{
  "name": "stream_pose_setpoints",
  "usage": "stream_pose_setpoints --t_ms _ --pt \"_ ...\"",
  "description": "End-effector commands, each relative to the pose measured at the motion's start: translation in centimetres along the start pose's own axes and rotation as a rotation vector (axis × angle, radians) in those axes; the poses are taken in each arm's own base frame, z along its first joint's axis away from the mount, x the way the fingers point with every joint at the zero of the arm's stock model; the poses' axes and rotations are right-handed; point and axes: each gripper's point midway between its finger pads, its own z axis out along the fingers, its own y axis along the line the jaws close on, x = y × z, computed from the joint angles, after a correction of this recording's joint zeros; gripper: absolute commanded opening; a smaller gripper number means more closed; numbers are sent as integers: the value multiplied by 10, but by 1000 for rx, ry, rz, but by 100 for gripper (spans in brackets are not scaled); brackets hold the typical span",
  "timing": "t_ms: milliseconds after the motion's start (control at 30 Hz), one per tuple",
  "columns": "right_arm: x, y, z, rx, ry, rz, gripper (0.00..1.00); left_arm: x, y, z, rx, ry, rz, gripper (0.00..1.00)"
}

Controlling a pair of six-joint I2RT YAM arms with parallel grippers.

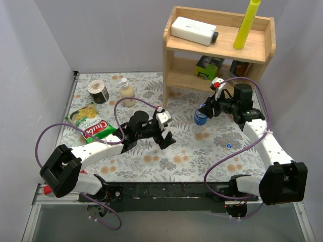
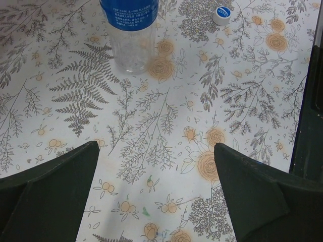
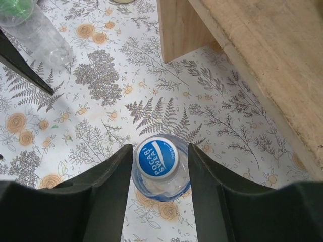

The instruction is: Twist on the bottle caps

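Plainly, our left gripper point(image 2: 155, 146) hangs wide open; a loose blue cap point(image 2: 221, 14) lies on the table point(image 2: 60, 101) ahead. Our right gripper point(image 3: 160, 151) straddles the fitted cap point(image 3: 157, 159) of the upright bottle point(image 1: 201, 119); its jaws seem just clear.

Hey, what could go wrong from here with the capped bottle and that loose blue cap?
The right gripper closely flanks the capped bottle, and the open left gripper is away from it, so a skewed retreat might tip it. The loose cap lies flat on the table; it may skid when pinched.
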Motion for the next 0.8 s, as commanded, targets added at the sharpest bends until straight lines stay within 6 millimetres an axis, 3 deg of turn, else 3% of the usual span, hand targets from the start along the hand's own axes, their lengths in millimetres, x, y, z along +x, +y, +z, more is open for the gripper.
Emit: stream_pose_setpoints --t_ms 0,33,133,200,300,333,367,400,433,467,500,567,600,633,667,700,733,767 --pt "-16 -1 -7 21 -38 -47 56 -11 -2 -5 12 -41 27 98" --pt "-16 -1 -8 24 -37 -47 57 -12 -2 -6 14 -42 28 98" --pt "-21 -7 -10 58 -44 -66 76 -19 0 -6 4 -57 42 98" --pt "-39 -10 -16 80 -81 -136 78 -34 6 -7 -14 -84 64 98" --pt "-83 -19 -25 129 -176 -242 82 -85 32 -12 -72 -159 64 98" --pt "-93 -18 -26 123 -196 -258 82 -135 42 -20 -88 -241 87 98" --pt "-101 -16 -27 105 -209 -269 82 -145 52 -24 -101 -225 66 98" --pt "-123 -12 -30 79 -245 -309 82 -154 73 -29 -142 -220 42 98" --pt "-131 5 -28 -11 -273 -325 83 -176 86 -38 -172 -241 50 98" --pt "-143 12 -27 -38 -305 -350 84 -203 97 -54 -206 -251 54 98" --pt "-150 17 -22 -60 -319 -362 85 -216 129 -75 -311 -269 36 98" --pt "-159 41 -4 -133 -338 -360 88 -239 161 -109 -427 -294 10 98" --pt "-171 45 8 -168 -357 -370 88 -236 192 -139 -520 -292 -15 98" --pt "-173 70 20 -258 -362 -372 88 -238 204 -162 -577 -300 -27 98" --pt "-174 80 29 -298 -361 -372 88 -235 214 -183 -637 -302 -40 98" --pt "-174 85 47 -327 -369 -374 88 -219 238 -214 -743 -291 -67 98" --pt "-173 105 58 -389 -378 -374 89 -207 251 -236 -842 -282 -90 98" --pt "-175 115 66 -420 -386 -345 91 -207 250 -261 -902 -298 -91 98"
